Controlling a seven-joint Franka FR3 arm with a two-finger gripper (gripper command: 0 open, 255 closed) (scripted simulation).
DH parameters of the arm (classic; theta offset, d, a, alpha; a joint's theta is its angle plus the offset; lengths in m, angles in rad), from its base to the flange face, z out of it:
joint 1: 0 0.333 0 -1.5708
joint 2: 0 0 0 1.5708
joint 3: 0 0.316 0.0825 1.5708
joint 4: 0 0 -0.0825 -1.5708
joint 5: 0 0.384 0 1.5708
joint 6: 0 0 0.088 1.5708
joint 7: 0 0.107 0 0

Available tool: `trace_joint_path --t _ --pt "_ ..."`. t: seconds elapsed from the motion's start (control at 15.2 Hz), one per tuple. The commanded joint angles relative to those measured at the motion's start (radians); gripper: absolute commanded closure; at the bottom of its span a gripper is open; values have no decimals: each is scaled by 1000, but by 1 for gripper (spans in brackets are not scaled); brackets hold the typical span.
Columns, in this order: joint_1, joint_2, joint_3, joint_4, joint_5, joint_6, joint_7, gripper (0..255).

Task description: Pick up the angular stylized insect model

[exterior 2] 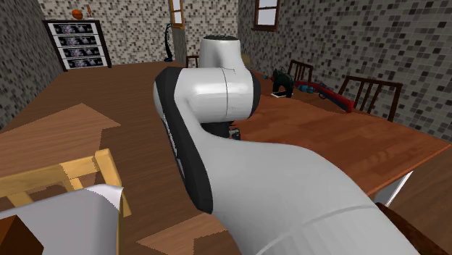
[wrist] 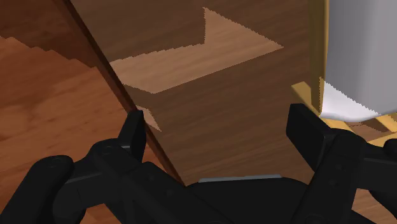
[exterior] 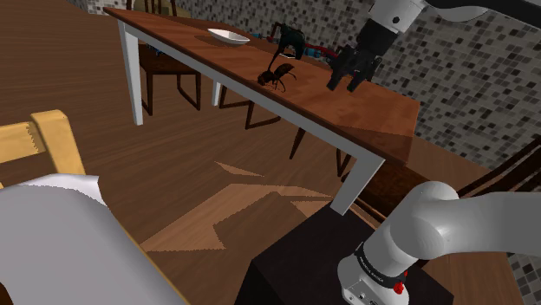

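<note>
In the shoulder view, a pale wooden chair (exterior: pixel 36 137) stands on the brown plank floor (exterior: pixel 173 156) at the far left, with a white cloth (exterior: pixel 61 234) draped below it. Next comes the reddish-brown wooden table with white legs (exterior: pixel 364 113), running from the upper left towards the right. A shallow white bowl (exterior: pixel 228 35) sits near the table's far-left corner. Further right a black-green lumpy object (exterior: pixel 290 41) rests by the far edge.

The dark angular insect model (exterior: pixel 277 76) stands on the table close to its near edge, about midway along it, with nothing touching it. To its right the black two-finger gripper (exterior: pixel 343 85) hangs above the tabletop, well apart from the insect. In the wrist view its fingers (wrist: pixel 133 130) stand spread apart, with nothing between them but the table's edge and the floor below. The black box stand (exterior: pixel 303 260) and the white arm (exterior: pixel 433 230) occupy the lower right.

In the second exterior view, a dark shelf unit (exterior 2: pixel 76 43) with an orange ball (exterior 2: pixel 77 13) on top stands against the far wall at the left. The pale chair (exterior 2: pixel 65 177) is low on the left, and the arm (exterior 2: pixel 239 145) takes up the middle. On the right the table (exterior 2: pixel 348 141) carries a long red and blue object (exterior 2: pixel 329 94) near its far edge, with dark slatted chairs (exterior 2: pixel 371 93) behind it.
</note>
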Motion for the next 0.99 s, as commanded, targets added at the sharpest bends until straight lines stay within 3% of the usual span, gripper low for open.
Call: trace_joint_path --t 0.0,0.46,0.92 --pt "0 0 0 0 0 0 0 0" --pt "32 241 -123 140 -60 71 -250 0" --pt "64 518 -221 360 -61 99 -496 0"
